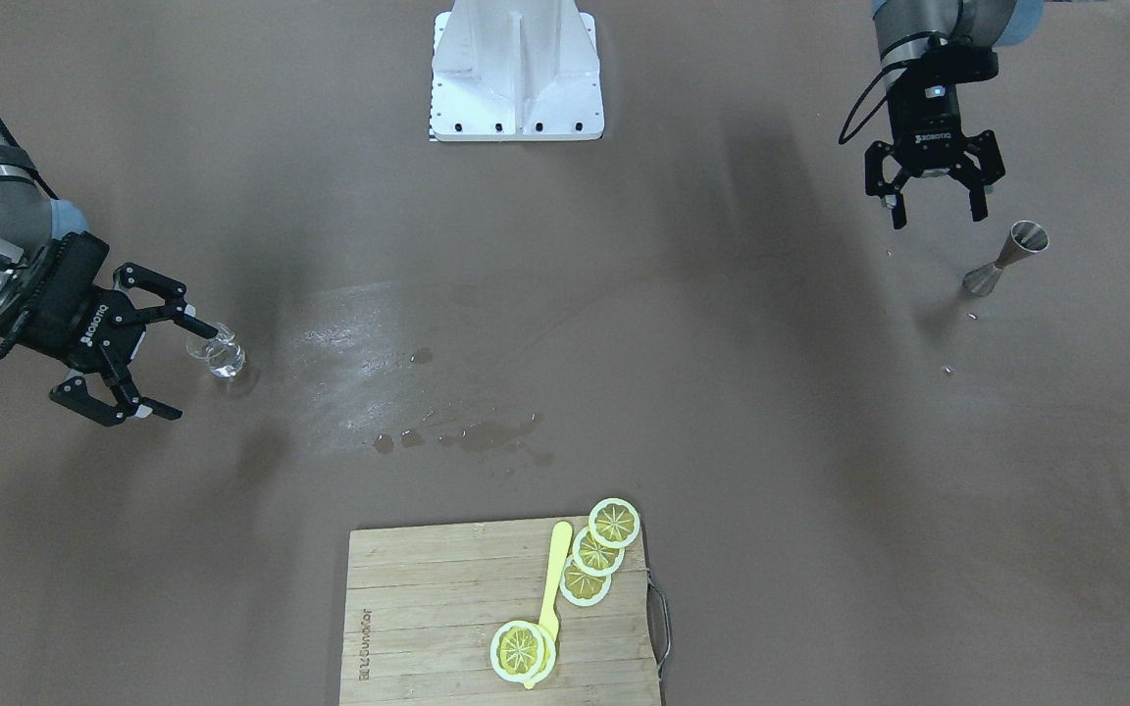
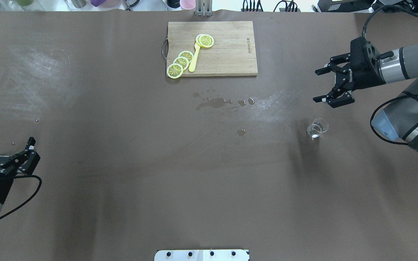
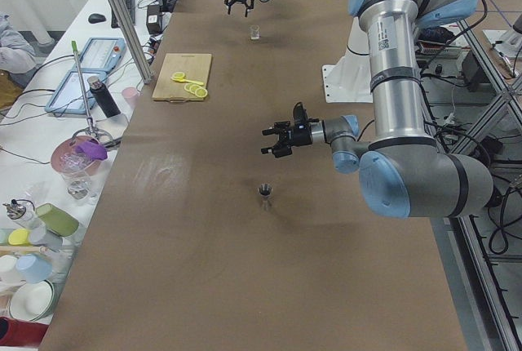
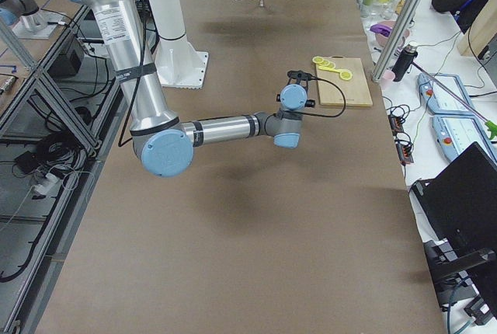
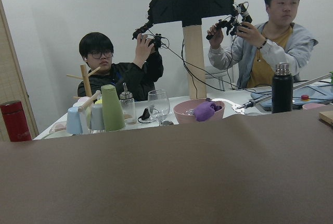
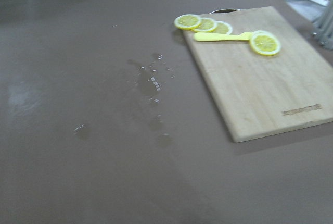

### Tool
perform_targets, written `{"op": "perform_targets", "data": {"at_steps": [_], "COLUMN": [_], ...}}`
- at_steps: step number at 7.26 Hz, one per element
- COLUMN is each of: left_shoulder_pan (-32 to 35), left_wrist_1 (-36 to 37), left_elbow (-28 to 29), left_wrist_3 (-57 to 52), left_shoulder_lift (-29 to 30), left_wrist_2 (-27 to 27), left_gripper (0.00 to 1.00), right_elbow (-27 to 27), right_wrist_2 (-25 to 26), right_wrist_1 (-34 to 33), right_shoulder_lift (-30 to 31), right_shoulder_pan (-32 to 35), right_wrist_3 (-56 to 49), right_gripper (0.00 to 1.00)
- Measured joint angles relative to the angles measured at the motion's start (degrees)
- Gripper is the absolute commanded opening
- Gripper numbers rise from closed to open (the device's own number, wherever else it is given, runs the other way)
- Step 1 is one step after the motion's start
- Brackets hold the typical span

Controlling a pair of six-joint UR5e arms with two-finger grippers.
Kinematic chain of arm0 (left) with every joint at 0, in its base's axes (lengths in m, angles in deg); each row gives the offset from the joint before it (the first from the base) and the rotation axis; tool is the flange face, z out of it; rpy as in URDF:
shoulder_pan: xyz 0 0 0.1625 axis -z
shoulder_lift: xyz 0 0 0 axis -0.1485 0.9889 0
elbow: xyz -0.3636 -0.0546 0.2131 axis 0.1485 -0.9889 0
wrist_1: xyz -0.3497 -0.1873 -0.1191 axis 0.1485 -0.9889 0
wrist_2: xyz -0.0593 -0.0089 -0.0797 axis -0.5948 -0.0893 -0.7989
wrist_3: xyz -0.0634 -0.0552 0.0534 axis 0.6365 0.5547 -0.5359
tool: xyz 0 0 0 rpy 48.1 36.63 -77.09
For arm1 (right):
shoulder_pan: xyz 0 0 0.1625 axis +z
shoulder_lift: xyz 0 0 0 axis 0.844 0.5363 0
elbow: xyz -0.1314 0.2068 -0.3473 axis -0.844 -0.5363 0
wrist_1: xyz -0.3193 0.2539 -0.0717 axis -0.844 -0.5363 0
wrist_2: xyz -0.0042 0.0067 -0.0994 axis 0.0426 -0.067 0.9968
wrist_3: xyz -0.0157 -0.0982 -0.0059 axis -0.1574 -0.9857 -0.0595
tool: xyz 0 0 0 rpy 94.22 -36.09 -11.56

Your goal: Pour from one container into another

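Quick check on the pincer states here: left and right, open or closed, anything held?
Left pincer: open, holding nothing; the jigger stands free near it.
Right pincer: open, holding nothing; the glass stands free near it.

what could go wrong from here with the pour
The small clear glass sits well below the open right claw; a slightly off reach could knock it over instead of gripping it.
The slim jigger stands upright near the open left claw; a nudge may topple it.
Puddles already wet the table, so more spilling seems likely.
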Motion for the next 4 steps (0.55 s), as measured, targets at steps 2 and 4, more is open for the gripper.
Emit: {"op": "perform_targets", "data": {"at_steps": [2, 4], "left_shoulder_pan": [2.8, 10.9], "left_wrist_1": [0.3, -1.7], "left_elbow": [-1.1, -1.2], "left_wrist_3": [-6.9, -18.0], "left_shoulder_lift": [4.6, 7.2], "left_wrist_2": [-5.6, -19.0], "left_gripper": [0.98, 0.98], "right_elbow": [0.8, 4.8], "right_wrist_2": [6.0, 9.7], "right_wrist_1": [-3.8, -17.7], "right_shoulder_lift": [-1.6, -1.6], "right_shoulder_pan": [3.0, 6.8], "right_wrist_3": [7.2, 8.7], "right_gripper": [1.0, 1.0]}}
